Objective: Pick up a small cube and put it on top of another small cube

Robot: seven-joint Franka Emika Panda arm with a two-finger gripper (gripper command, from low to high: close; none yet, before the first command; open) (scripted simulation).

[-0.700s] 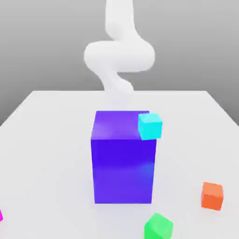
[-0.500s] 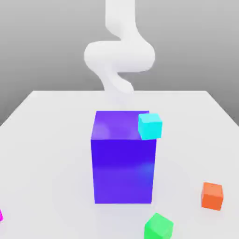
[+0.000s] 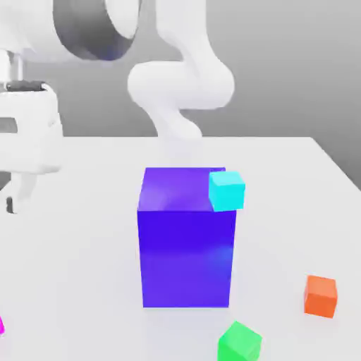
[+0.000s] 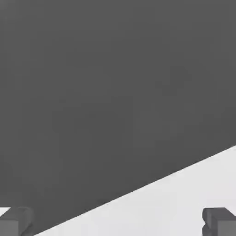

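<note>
Magenta cube (image 3: pixel 1 326) sits edge-cropped at exterior view's left, orientation unreadable.

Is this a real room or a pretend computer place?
Most likely a pretend one: a bare white table against a plain grey backdrop, with flat-coloured blocks like the big blue-purple block and the cyan cube, plus a smooth white robot arm.

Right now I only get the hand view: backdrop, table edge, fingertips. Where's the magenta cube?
Observer: The exterior view has the small magenta cube on the table, cut off by the frame's left border.
Operator: Pincer relative to it?
Observer: The pincer hangs on the exterior view's left, higher in the frame than that cube.
Operator: Other objects?
Observer: The big blue-purple block stands mid-table; the green cube and orange cube lie toward the exterior view's right.
</note>
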